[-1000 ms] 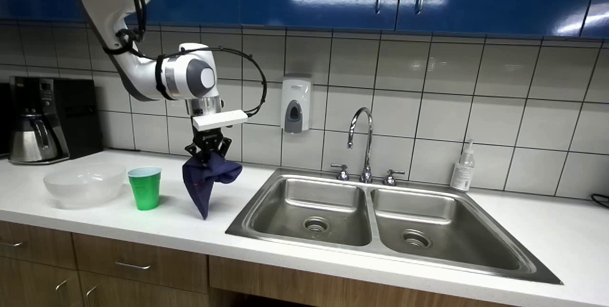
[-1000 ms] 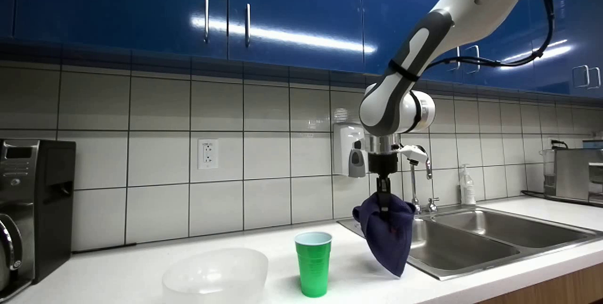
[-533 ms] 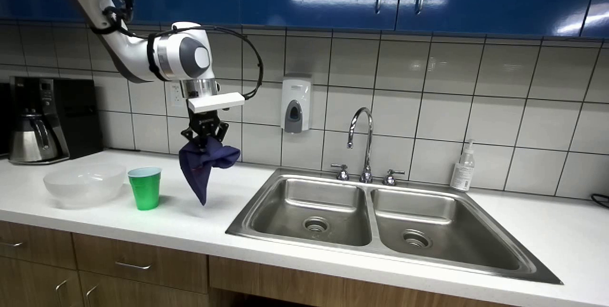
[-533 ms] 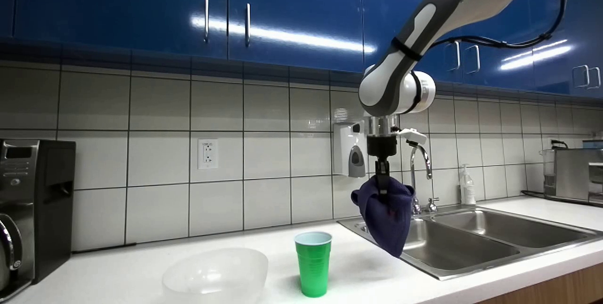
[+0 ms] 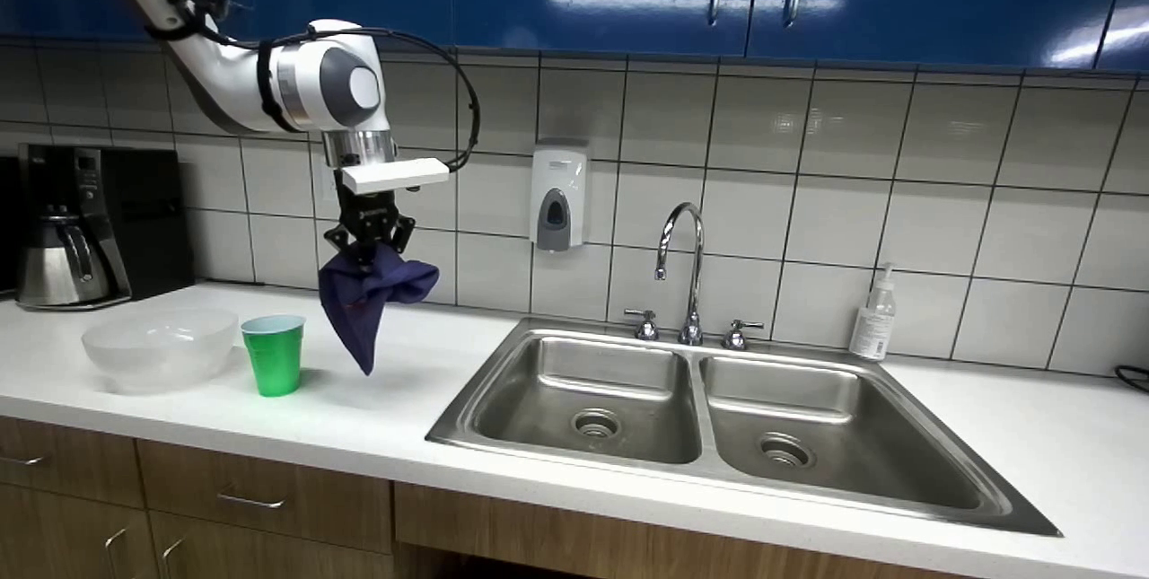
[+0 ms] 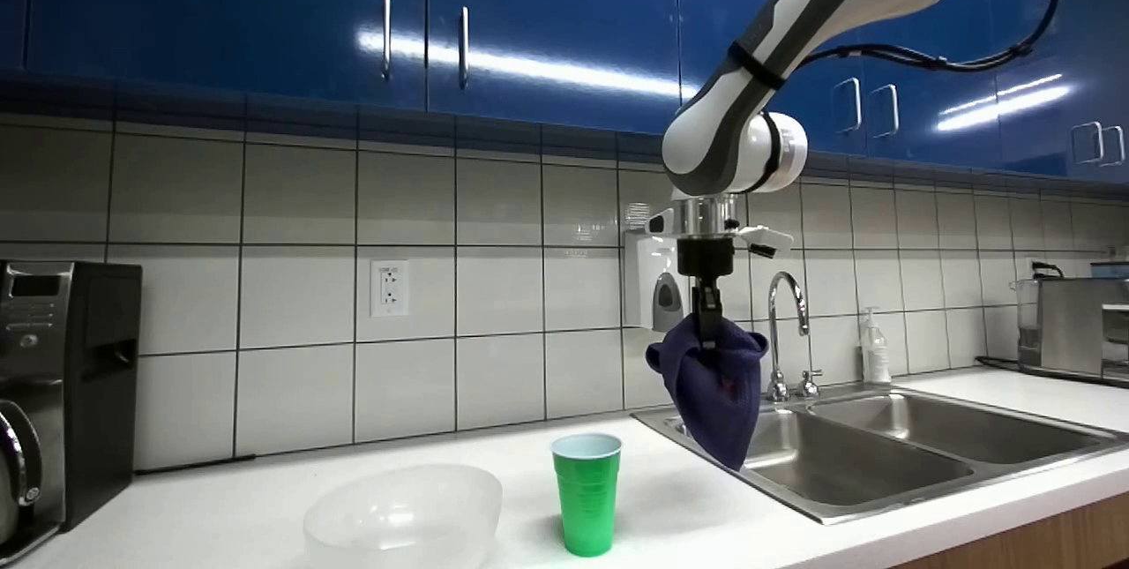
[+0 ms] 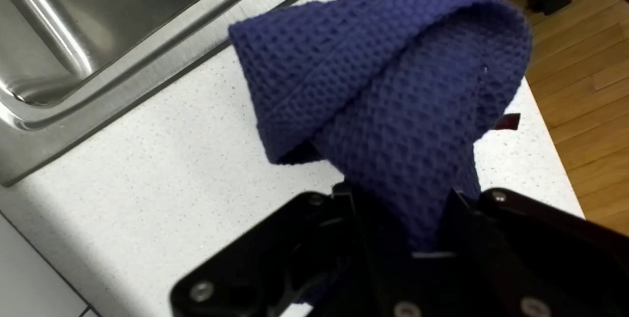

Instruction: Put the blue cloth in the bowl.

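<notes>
- Had the jaws of the gripper (image 6: pixel 707 338) clamped on the gathered top of the blue cloth (image 5: pixel 366 305).
- Held the cloth up in the air over the counter (image 5: pixel 359 425), narrowing to a point toward six o'clock, in both exterior views.
- Saw the green cup (image 5: pixel 275 364) standing upright on the counter, at eight o'clock from the cloth.
- Found the whitish, see-through bowl (image 5: pixel 163 362) upright on the counter at nine o'clock from the cup, just beside it, and well apart from the cloth.
- Noticed the metal sink (image 5: pixel 703 417) at four o'clock from the cloth, and in an exterior view the tap (image 5: pixel 694 292) at its twelve o'clock rim.
- Picked out, in an exterior view, a soap dispenser (image 5: pixel 558 188) on the tiled wall (image 5: pixel 664 121) at two o'clock from the cloth, and a bottle (image 5: pixel 872 332) at three o'clock from the tap.
- Spotted, in an exterior view, a coffee maker (image 5: pixel 135 220) at eleven o'clock from the bowl.
- Made out, in the wrist view, black fingers (image 7: pixel 368 238) at six o'clock pressing the cloth from both sides, a small dark red tag (image 7: pixel 508 121) at the cloth's three o'clock edge, and wooden floor (image 7: pixel 589 105) beyond the counter toward three o'clock.
</notes>
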Action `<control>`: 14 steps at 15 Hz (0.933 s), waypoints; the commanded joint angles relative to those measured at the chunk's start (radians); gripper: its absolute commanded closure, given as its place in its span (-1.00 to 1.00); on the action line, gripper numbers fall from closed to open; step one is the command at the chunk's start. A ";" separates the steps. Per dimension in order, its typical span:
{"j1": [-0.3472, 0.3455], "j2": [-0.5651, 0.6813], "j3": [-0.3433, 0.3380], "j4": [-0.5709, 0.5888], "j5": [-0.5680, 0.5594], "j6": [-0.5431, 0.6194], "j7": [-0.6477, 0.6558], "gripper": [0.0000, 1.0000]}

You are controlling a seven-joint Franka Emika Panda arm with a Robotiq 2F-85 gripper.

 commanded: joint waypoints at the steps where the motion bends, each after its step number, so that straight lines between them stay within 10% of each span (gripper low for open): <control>1: 0.010 -0.050 0.005 0.000 0.032 -0.050 -0.055 0.93; 14: 0.112 -0.154 0.032 0.023 0.040 -0.145 -0.070 0.93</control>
